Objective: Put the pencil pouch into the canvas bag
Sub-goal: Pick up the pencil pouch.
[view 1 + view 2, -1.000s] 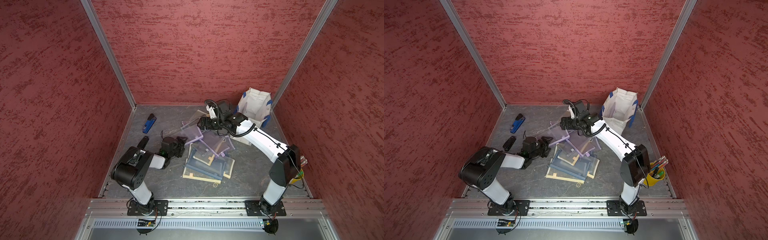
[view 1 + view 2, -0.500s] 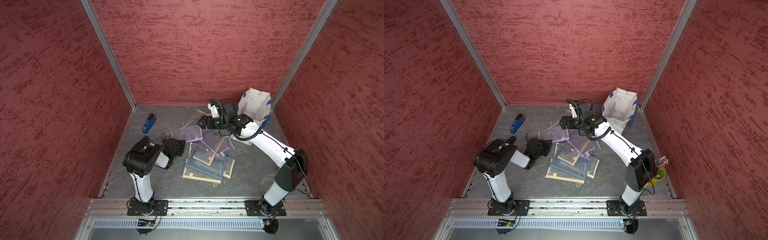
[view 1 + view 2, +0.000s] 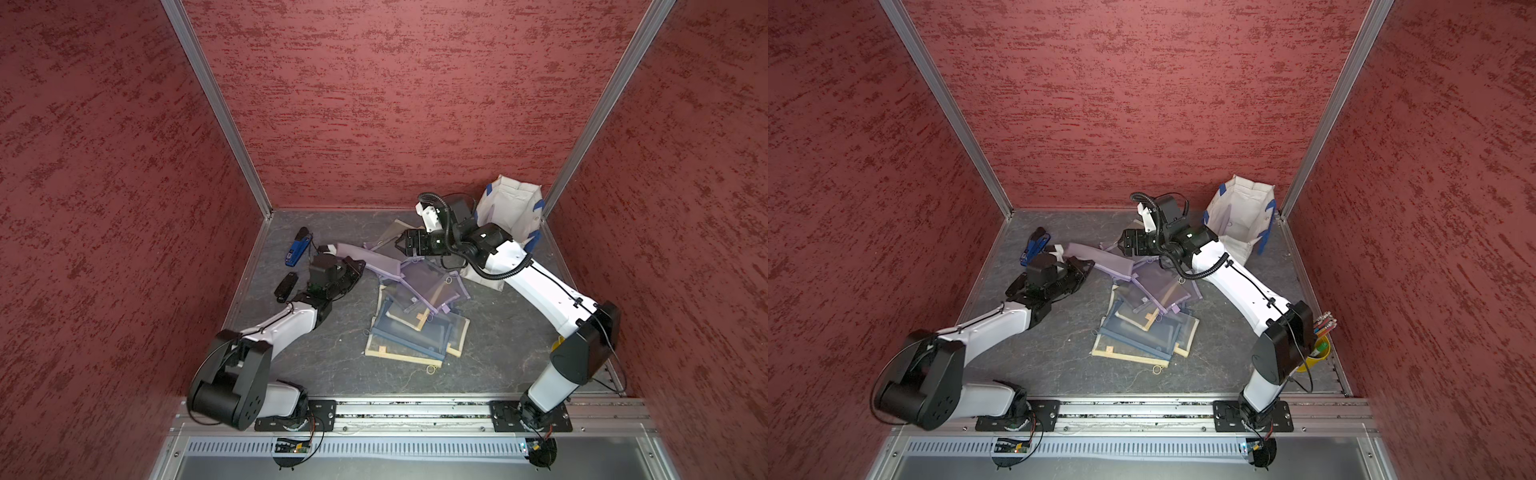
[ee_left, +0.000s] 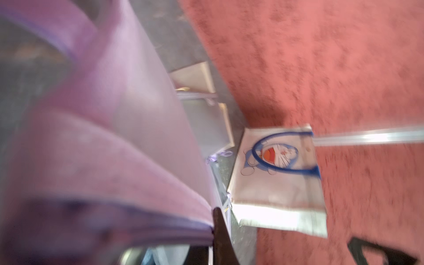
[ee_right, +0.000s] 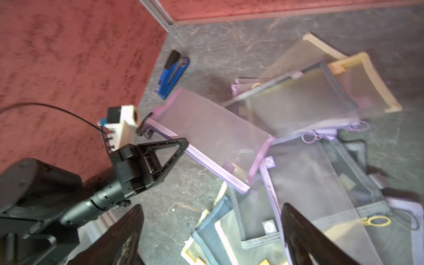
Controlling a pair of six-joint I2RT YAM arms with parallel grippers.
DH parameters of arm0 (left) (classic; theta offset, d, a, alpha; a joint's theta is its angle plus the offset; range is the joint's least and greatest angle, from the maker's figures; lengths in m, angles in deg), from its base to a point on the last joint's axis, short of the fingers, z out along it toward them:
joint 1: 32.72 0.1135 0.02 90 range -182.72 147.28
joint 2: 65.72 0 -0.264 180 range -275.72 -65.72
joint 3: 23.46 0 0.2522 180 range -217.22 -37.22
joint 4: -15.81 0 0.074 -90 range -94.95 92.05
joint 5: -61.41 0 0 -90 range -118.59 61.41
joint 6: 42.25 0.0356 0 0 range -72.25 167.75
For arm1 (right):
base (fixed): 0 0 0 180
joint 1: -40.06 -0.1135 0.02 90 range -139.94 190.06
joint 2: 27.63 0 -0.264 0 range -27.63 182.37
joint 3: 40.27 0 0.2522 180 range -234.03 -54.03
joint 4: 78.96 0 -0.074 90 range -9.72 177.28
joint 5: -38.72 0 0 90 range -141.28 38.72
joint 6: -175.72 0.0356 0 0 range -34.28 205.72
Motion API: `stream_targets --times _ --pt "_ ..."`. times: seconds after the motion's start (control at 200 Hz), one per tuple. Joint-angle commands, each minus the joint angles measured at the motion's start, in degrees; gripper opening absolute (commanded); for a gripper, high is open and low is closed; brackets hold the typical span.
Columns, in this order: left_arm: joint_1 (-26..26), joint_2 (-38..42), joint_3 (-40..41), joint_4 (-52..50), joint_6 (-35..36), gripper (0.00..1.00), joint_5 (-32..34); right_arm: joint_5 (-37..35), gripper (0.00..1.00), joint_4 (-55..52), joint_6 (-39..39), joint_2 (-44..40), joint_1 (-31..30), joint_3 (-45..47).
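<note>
Two arms are over the grey bench (image 3: 328, 357). The left claw (image 3: 354, 269) is pressed together on the zipper edge of a purple pouch (image 3: 368, 257). The pouch is on the left side of the bench, tilted. One end looks lifted off the bench and the other end lies on the pile (image 3: 415, 320) of see-through pouches in the middle.

The right claw (image 3: 401, 245) is spread wide and holds nothing. It hangs over the far side of the pile, just beside the purple pouch.

The bag (image 3: 513, 208) stands up in the far right corner with its top open, behind the right arm and apart from the pouch.

A blue stapler (image 3: 296, 249) lies near the left wall. A yellow cup (image 3: 1318, 351) of pencils stands by the right arm.
</note>
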Motion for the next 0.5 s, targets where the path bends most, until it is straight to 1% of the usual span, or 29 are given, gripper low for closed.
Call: stream_targets --times 0.0,0.055,0.115,0.21,0.336,0.431,0.496 --pt "1.9 7.1 -1.8 -10.8 16.7 0.0 -13.7 6.9 0.94 -3.7 -3.4 -3.4 0.4 -4.4" --pt "3.4 10.3 -2.4 -9.9 18.8 0.0 -21.4 9.8 0.95 -4.6 -4.7 -4.4 0.6 -5.5" --pt "4.7 12.1 -4.8 -11.6 21.1 0.0 -29.2 12.9 0.96 -4.7 -5.8 -6.1 1.0 -5.8" --pt "5.3 13.3 -9.2 -15.2 24.4 0.0 -38.1 17.8 0.96 -5.0 -6.7 -8.3 2.5 -5.3" --pt "4.9 14.0 -13.4 -17.7 25.9 0.0 -45.7 21.3 0.96 -6.4 -8.7 -9.9 3.2 -4.0" --pt "3.5 14.1 -17.9 -24.4 30.3 0.0 -48.0 22.9 0.96 -6.8 -9.0 -10.3 3.5 -2.5" --pt "3.0 14.0 -20.1 -26.0 31.1 0.0 -49.5 22.9 0.96 -6.6 -8.8 -10.5 3.9 -1.7"
